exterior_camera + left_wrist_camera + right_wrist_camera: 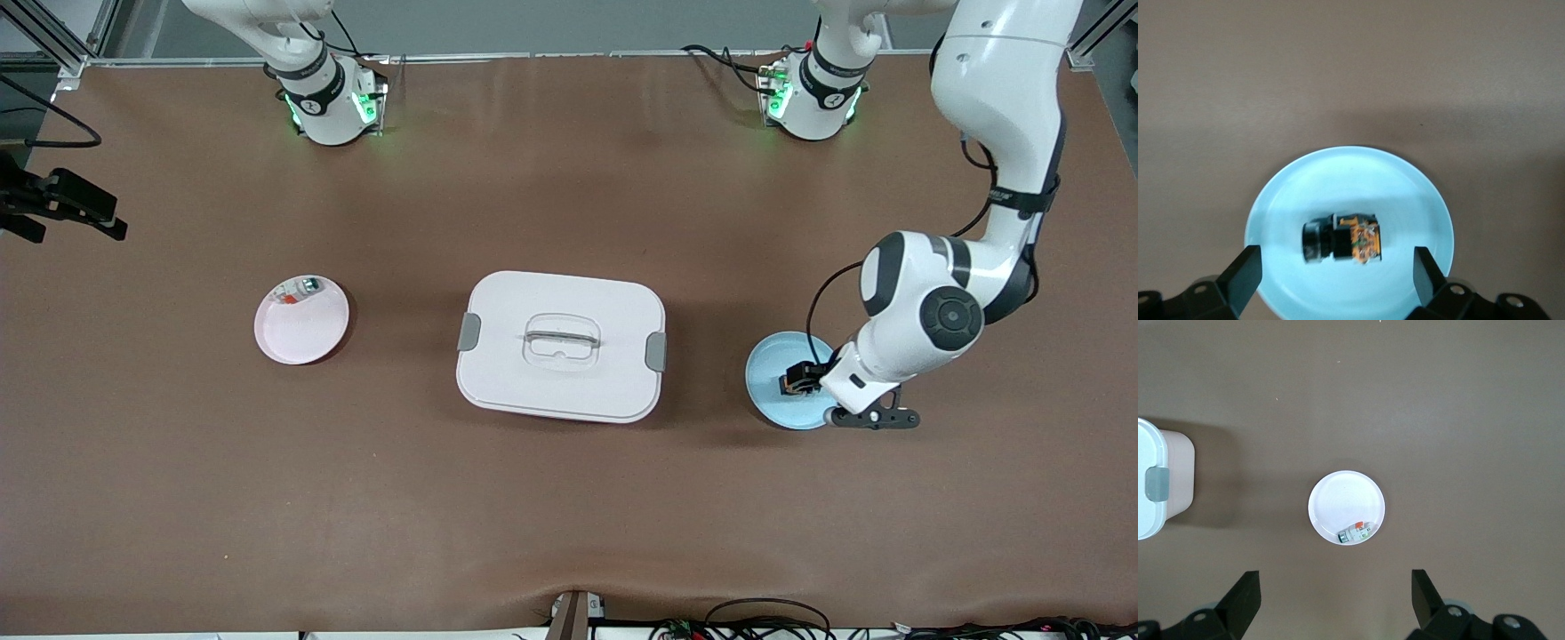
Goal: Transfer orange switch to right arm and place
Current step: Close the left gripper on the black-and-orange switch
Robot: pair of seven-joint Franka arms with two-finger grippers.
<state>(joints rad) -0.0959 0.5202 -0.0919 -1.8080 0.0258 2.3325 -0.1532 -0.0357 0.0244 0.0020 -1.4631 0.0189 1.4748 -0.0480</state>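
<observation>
Left hand hovers over the blue plate at the left arm's end of the table, fingers spread wide, nothing pinched. The orange switch lies on its side in the plate, between the fingers as the left wrist view shows it.

Risks, imo: switch is tiny and lies flat, so the fingertips could hit the plate first and skid it, or nip just one end and flick the part out. A weak pinch also leaves little for the right arm to take hold of at handover.

Switch itself: black blocky body w/ a round dark end and an orange-tan section at the other.

Right hand waits high over the white plate, also spread, empty; that plate holds a small whitish part. Lidded box sits between the plates.
</observation>
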